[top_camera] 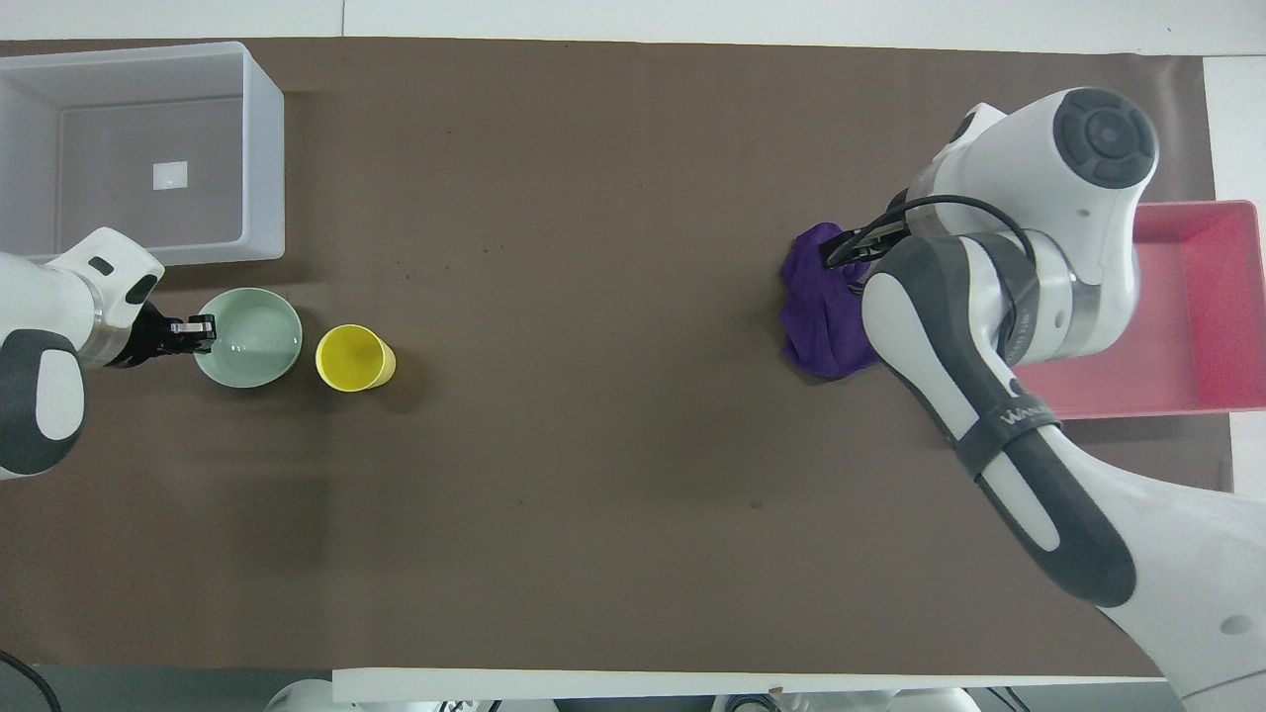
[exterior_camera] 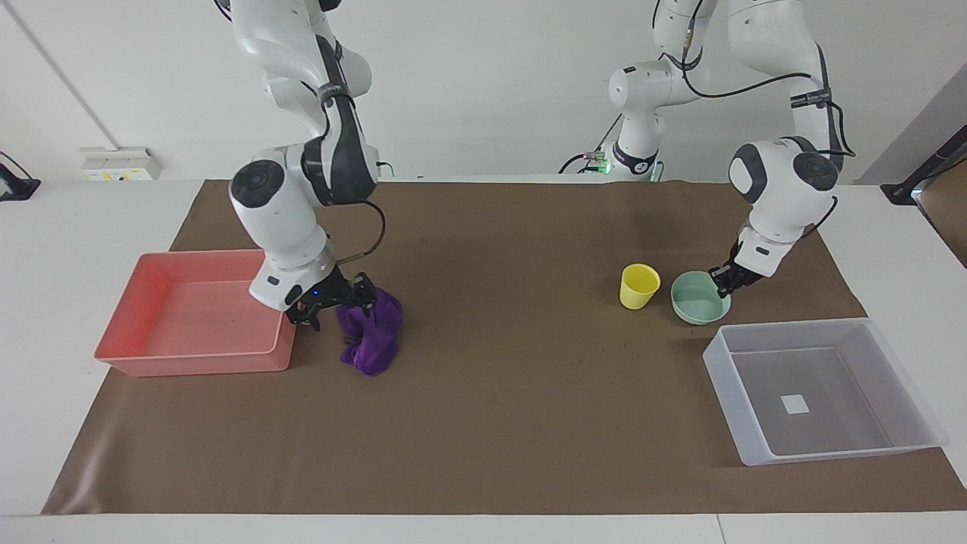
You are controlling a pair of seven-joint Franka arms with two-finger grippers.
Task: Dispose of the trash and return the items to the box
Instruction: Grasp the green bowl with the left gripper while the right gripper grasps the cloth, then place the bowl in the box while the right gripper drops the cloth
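The purple cloth (exterior_camera: 374, 340) lies on the brown mat beside the pink bin (exterior_camera: 174, 355). My right gripper (exterior_camera: 338, 306) is open above the cloth. In the overhead view the right arm hides part of the cloth (top_camera: 816, 307). My left gripper (exterior_camera: 725, 281) is shut on the rim of the mint-green bowl (exterior_camera: 699, 308), which sits beside the yellow cup (exterior_camera: 639, 286). The translucent box (exterior_camera: 725, 385) with a white sticker stands farther from the robots than the bowl. It holds nothing.
The brown mat (exterior_camera: 514, 423) covers most of the table. The pink bin (top_camera: 1207, 297) holds nothing and is partly covered by the right arm in the overhead view. The yellow cup (top_camera: 354, 358) stands upright close to the bowl (top_camera: 252, 331).
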